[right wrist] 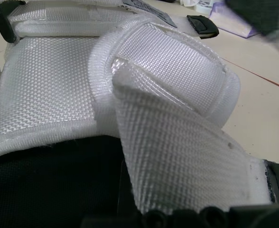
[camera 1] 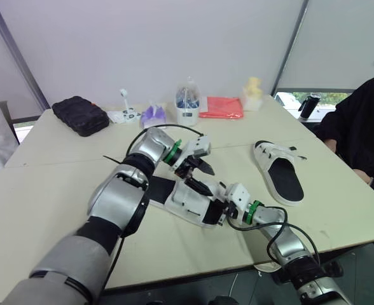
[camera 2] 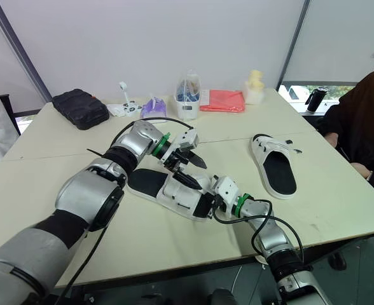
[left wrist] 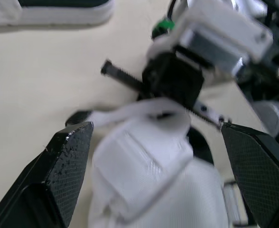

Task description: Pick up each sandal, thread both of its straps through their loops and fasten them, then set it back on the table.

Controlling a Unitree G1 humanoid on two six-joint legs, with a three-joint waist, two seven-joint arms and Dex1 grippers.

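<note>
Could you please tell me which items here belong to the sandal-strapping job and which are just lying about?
Job: near sandal; far sandal.
Lying about: black pouch; red cloth; plastic jar; purple packet; dark cup.

Your cream flat-topped table (camera 1: 60, 190) has a white strap sandal with a black footbed (camera 2: 150, 181) mid-table and a second white sandal (camera 1: 282, 175) to its right. Along the far edge there's a black quilted pouch (camera 1: 80, 114), a clear plastic jug (camera 1: 187, 105) and a red folded cloth (camera 1: 221, 107).
</note>
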